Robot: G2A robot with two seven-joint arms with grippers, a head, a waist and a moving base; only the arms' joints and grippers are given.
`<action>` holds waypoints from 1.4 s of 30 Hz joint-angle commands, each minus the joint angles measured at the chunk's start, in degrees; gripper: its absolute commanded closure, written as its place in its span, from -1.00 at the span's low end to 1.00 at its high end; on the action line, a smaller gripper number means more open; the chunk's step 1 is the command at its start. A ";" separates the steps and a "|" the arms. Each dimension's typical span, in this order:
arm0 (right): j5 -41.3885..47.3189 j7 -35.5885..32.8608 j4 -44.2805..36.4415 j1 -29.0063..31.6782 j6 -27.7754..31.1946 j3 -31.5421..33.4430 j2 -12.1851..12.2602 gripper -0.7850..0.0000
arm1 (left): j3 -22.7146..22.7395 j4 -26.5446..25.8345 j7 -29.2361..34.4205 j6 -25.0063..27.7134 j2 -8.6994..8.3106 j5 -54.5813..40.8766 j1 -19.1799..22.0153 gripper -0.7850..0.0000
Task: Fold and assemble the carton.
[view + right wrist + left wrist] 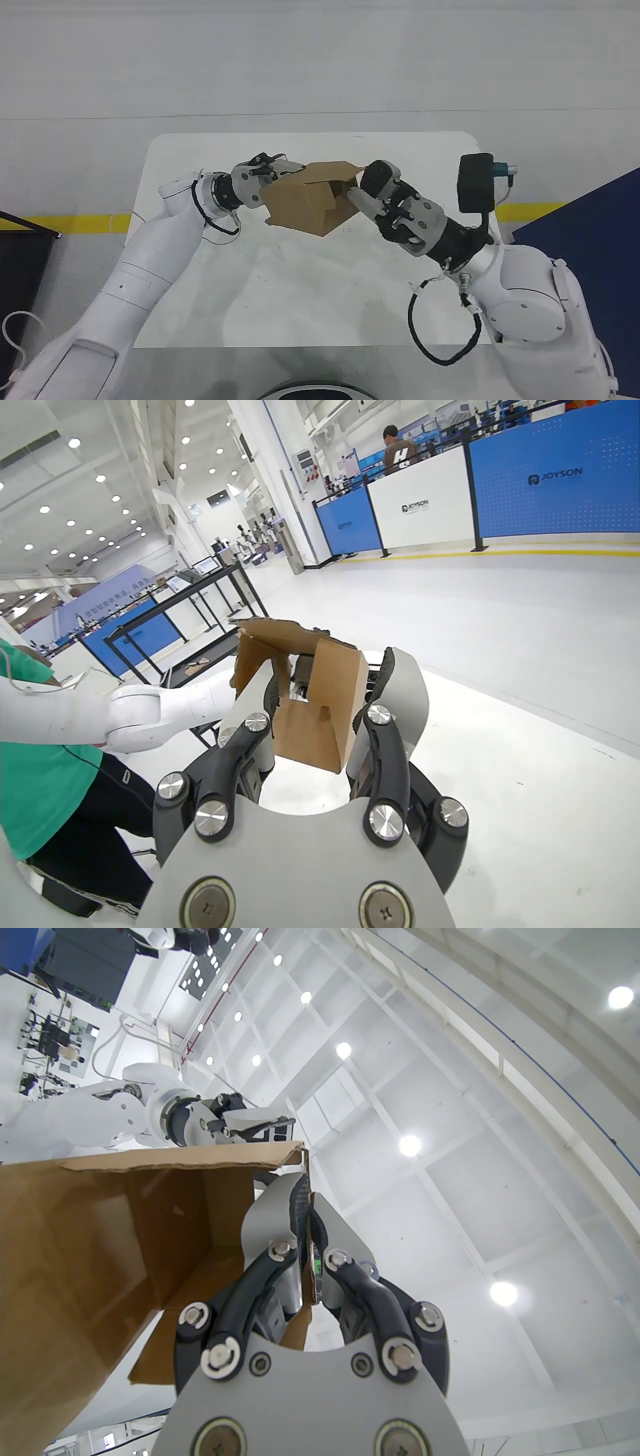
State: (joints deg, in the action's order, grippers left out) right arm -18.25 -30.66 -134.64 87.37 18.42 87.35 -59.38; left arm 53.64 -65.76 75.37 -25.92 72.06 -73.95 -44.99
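Note:
A brown carton (315, 195), partly opened, is held up over the middle of the white table (300, 300) between both arms. My left gripper (268, 172) is at its left end. In the left wrist view that gripper (307, 1198) is shut on the edge of a carton (100, 1238) wall, with the cardboard pinched between its fingers. My right gripper (365, 195) is at the carton's right end. In the right wrist view it (332, 665) stands open, with a folded corner of the carton (320, 710) between its spread fingers (400, 685).
A black device (475, 182) is mounted on my right arm, near the wrist. A dark frame (20, 225) is on the floor off the table's left. The near half of the table is bare.

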 commanded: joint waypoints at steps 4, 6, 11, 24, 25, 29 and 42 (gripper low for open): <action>10.47 -0.79 0.00 1.60 2.54 1.89 0.08 0.41 | 0.00 0.00 0.00 0.00 0.00 0.00 0.00 1.00; 18.00 -1.70 0.00 2.38 3.80 3.15 0.13 0.86 | 0.00 0.00 0.00 0.00 0.00 0.00 0.00 1.00; 36.30 -9.33 0.00 4.09 6.53 8.39 0.65 1.00 | 0.00 0.00 0.00 0.00 0.00 0.00 0.00 1.00; 30.14 -17.41 0.00 -0.71 -4.54 0.45 1.20 1.00 | 0.00 0.00 0.00 0.00 0.00 0.00 0.00 1.00; 29.62 -16.85 0.00 -1.35 -5.38 -0.33 1.15 1.00 | 0.00 0.00 0.00 0.00 0.00 0.00 0.00 1.00; 27.70 -14.63 0.02 -3.88 -8.66 -3.21 0.96 1.00 | 0.00 0.00 0.00 0.00 0.00 0.00 0.00 1.00; 24.68 -11.46 5.78 -12.66 -17.60 -10.49 0.24 1.00 | 0.00 0.00 0.00 0.00 0.00 0.00 0.00 1.00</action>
State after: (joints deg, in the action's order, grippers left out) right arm 6.47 -42.14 -128.93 74.94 1.02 77.04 -59.12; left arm 53.64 -65.76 75.37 -25.92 72.06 -73.95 -44.99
